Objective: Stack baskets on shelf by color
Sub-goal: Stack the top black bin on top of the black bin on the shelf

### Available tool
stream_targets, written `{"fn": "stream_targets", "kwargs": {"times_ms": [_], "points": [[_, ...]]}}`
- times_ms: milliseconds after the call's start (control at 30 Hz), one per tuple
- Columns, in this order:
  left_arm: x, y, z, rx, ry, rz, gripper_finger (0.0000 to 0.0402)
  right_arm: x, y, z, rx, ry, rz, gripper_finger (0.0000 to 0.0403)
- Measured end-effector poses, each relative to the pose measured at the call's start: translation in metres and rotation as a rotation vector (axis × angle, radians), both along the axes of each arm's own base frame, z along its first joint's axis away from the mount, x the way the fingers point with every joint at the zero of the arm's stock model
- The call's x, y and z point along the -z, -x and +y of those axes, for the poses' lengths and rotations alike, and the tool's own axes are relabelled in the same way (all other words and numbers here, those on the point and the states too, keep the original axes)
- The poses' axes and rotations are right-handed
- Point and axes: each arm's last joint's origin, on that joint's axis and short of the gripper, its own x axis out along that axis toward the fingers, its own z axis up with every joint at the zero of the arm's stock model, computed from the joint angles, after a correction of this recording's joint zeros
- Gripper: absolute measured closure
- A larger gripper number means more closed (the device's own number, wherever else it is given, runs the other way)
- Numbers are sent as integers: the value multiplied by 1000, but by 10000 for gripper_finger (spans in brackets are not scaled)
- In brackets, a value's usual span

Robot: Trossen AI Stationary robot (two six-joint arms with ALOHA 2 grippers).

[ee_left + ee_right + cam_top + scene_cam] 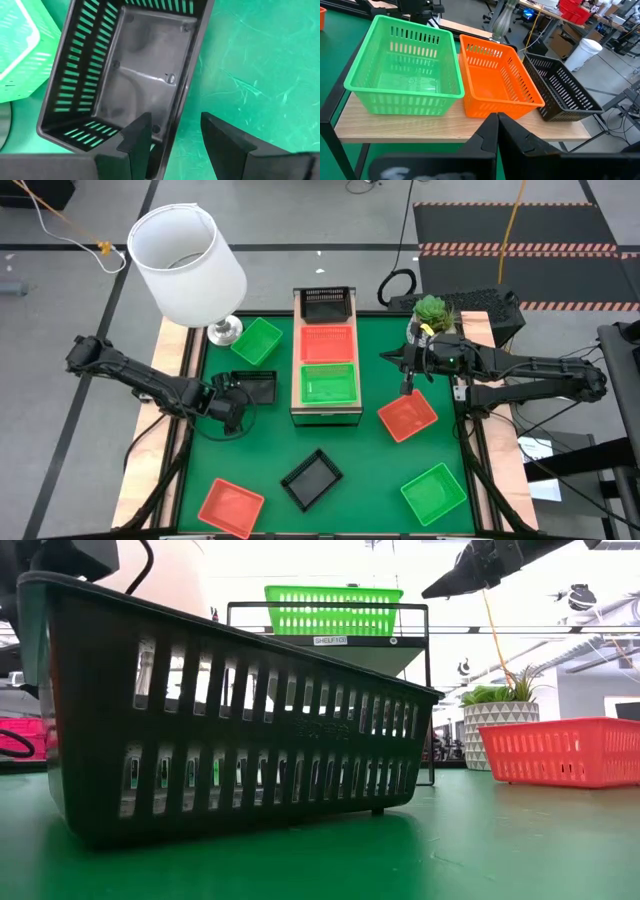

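Observation:
The shelf stands mid-table and carries a black basket, an orange-red one and a green one in a row. My left gripper is open at a black basket lying left of the shelf. One finger is over the basket's inside and the other over the mat outside, either side of a long wall; I see no touch. My right gripper is shut and empty, right of the shelf and above an orange-red basket.
Loose baskets lie on the green mat: green by the lamp, black, orange-red and green toward the near edge. A potted plant stands at the far right. Pale wooden planks flank the mat.

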Motion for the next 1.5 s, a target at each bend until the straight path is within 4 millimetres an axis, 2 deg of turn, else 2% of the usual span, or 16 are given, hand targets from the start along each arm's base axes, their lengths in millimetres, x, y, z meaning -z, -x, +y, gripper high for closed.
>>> {"fn": "stream_targets", "kwargs": {"times_ms": [500, 633, 867, 1033, 1200, 1333, 1500], "points": [[14, -7, -1, -14, -50, 84, 233, 0, 0, 0, 0, 0, 0, 403], [15, -8, -2, -4, -53, 93, 272, 0, 0, 0, -1, 0, 0, 403], [15, -8, -2, -19, -41, 88, 386, 0, 0, 0, -4, 10, 4, 403], [12, -9, -2, -27, -25, 80, 381, 0, 0, 0, -7, 16, 6, 403], [-11, -20, -7, -13, 13, 38, 393, 1, 0, 0, -7, 15, 16, 403], [-44, -29, -11, -6, 23, 6, 391, 1, 0, 0, -7, 15, 16, 403], [-90, -30, -14, 1, -3, -14, 394, 1, 0, 0, -7, 15, 17, 403]]}}
